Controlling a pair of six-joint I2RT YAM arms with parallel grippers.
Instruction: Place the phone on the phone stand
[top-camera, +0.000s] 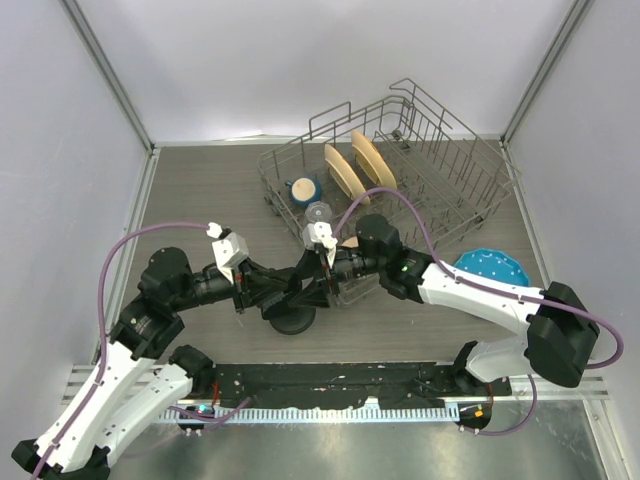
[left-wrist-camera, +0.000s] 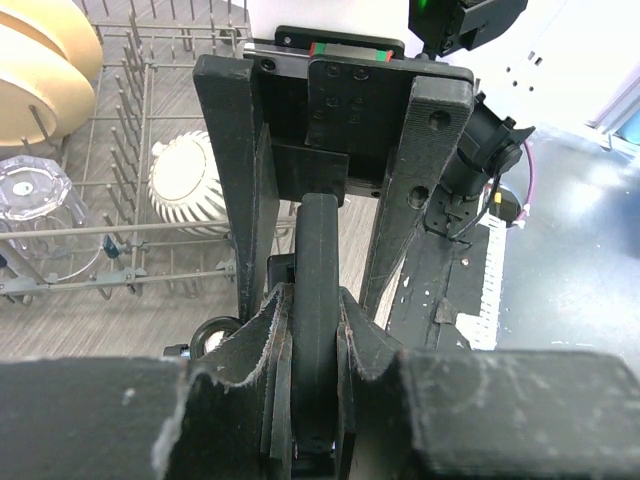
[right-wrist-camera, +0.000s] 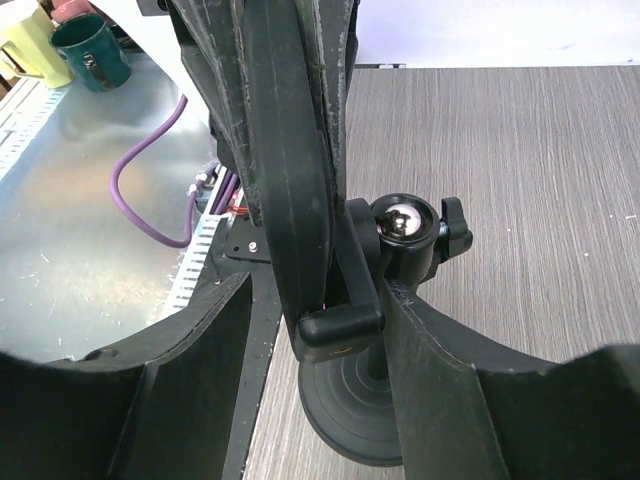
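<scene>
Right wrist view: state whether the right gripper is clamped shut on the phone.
No: the right gripper stands open, its fingers spread well wider than the phone between them.

I can read no text, number, brand or sign in any of the three views. The nearest thing to a label is a small red and green strip (left-wrist-camera: 345, 48) at the top middle of the left wrist view, and I can make out no letters on it.
</scene>
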